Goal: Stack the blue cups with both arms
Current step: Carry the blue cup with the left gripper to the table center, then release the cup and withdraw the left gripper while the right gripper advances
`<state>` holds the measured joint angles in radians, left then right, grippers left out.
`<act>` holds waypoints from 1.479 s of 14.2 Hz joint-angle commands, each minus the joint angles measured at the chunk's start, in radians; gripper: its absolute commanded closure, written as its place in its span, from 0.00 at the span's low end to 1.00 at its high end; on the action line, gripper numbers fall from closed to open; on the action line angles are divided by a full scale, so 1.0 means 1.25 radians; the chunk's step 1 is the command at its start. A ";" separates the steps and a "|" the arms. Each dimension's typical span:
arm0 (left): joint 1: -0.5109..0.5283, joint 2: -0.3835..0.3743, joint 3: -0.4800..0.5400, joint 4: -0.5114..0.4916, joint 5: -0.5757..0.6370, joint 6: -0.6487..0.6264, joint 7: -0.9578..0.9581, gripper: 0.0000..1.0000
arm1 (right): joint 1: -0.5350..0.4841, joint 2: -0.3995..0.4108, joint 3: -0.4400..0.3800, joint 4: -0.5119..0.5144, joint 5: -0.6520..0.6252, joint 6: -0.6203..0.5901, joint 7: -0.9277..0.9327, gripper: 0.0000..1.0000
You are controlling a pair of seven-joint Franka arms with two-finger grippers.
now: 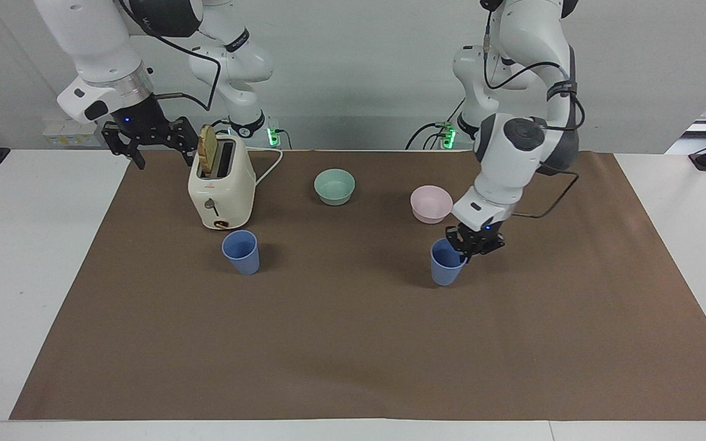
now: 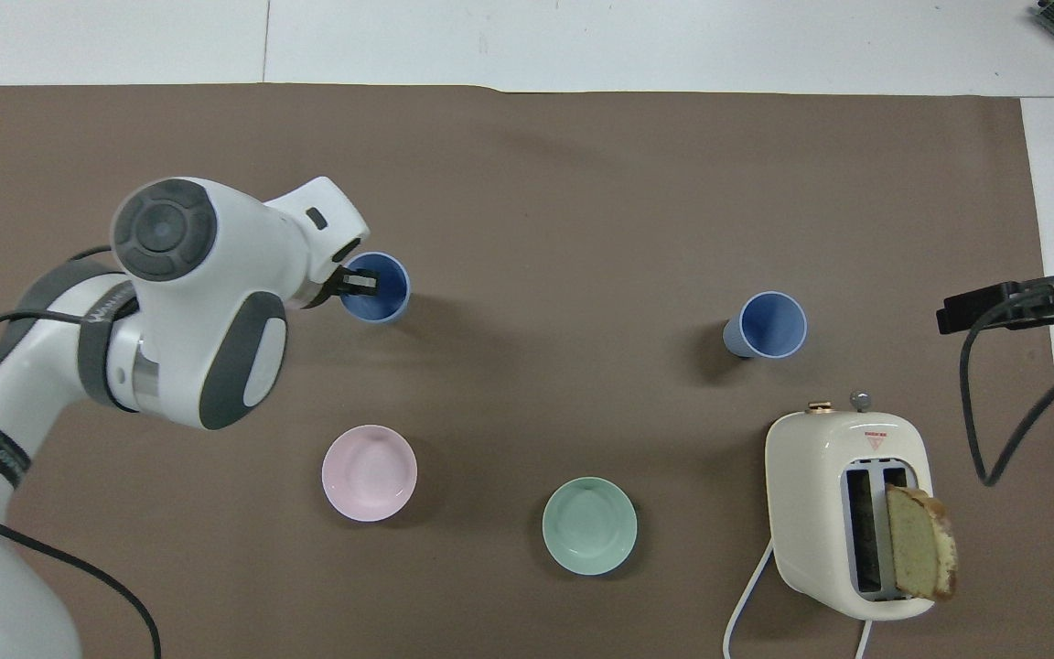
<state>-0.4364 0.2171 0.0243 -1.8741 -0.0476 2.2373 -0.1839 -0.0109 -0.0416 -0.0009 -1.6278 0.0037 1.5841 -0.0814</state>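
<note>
While the left claw point(image 1: 467, 250) pinches the rim of one blue cup point(image 1: 446, 263), farther from the robots than the pink bowl point(image 1: 431, 203) | second blue cup point(image 1: 241, 251) just beside toaster point(image 1: 221, 184) | right claw point(image 1: 148, 142) waits gaping beside toaster

Two cups point(image 1: 241, 252) point(image 1: 447, 262): plain periwinkle blue. Bowls: one mint green point(image 1: 334, 186), one pale pink point(image 1: 431, 204). Toaster point(image 1: 221, 184): cream. Counter point(image 1: 353, 343) covering: plain brown.

- I count two blue cups point(image 1: 447, 263) point(image 1: 241, 252).
- Two bowls: one mint-green bowl point(image 1: 334, 186), one pale pink bowl point(image 1: 431, 204).
- One toaster point(image 1: 220, 185), holding one bread slice point(image 1: 207, 150).
</note>
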 commanded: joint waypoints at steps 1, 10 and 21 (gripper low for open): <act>-0.091 -0.020 0.016 -0.047 -0.001 0.003 -0.046 1.00 | -0.007 -0.012 0.003 -0.016 -0.005 0.008 -0.018 0.00; -0.118 -0.023 0.014 -0.057 -0.023 0.024 -0.044 0.00 | -0.007 -0.013 0.002 -0.013 -0.005 -0.003 -0.023 0.00; 0.163 -0.164 0.025 0.066 -0.016 -0.250 0.208 0.00 | -0.032 -0.029 -0.001 -0.163 -0.014 0.107 -0.027 0.00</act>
<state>-0.3081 0.0057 0.0654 -1.8687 -0.0639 2.0209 -0.0137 -0.0150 -0.0411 -0.0046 -1.7428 0.0035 1.6730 -0.0840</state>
